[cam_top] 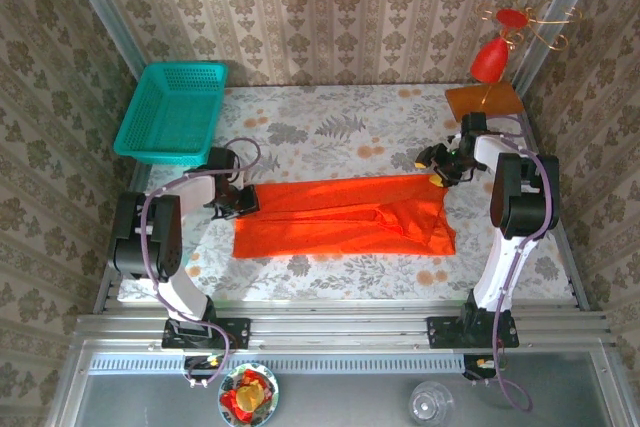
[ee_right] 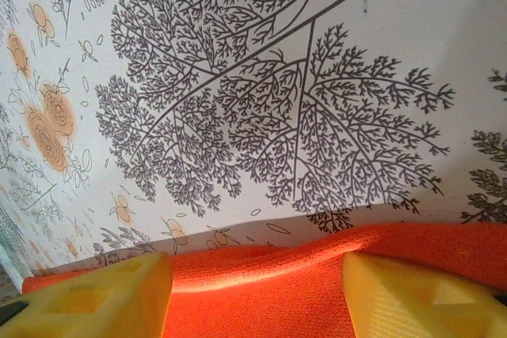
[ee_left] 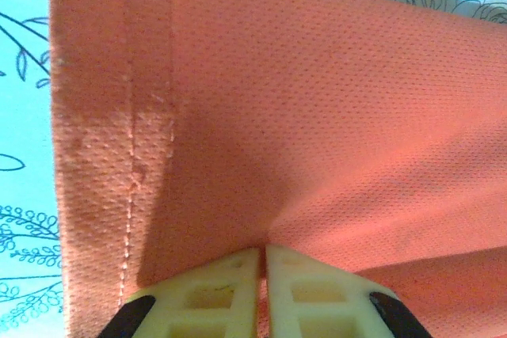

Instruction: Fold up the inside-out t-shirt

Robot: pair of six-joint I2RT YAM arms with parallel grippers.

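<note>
The inside-out t-shirt (cam_top: 345, 217) lies as a long bright orange band across the middle of the flowered table. My left gripper (cam_top: 240, 199) is at its left end. In the left wrist view, that gripper (ee_left: 264, 252) is shut on a pinch of the cloth (ee_left: 317, 100), and a stitched hem runs down the left side. My right gripper (cam_top: 440, 173) is at the shirt's far right corner. In the right wrist view, its yellow fingers (ee_right: 95, 298) stand wide apart, so the gripper (ee_right: 257, 294) is open. The shirt's edge (ee_right: 261, 282) lies loose between them on the table.
A teal basket (cam_top: 172, 112) stands at the back left. A red glossy ornament (cam_top: 490, 59) on a wooden base (cam_top: 485, 99) stands at the back right, close behind my right arm. A bowl (cam_top: 248, 394) and a glass (cam_top: 430, 404) sit below the table's front rail.
</note>
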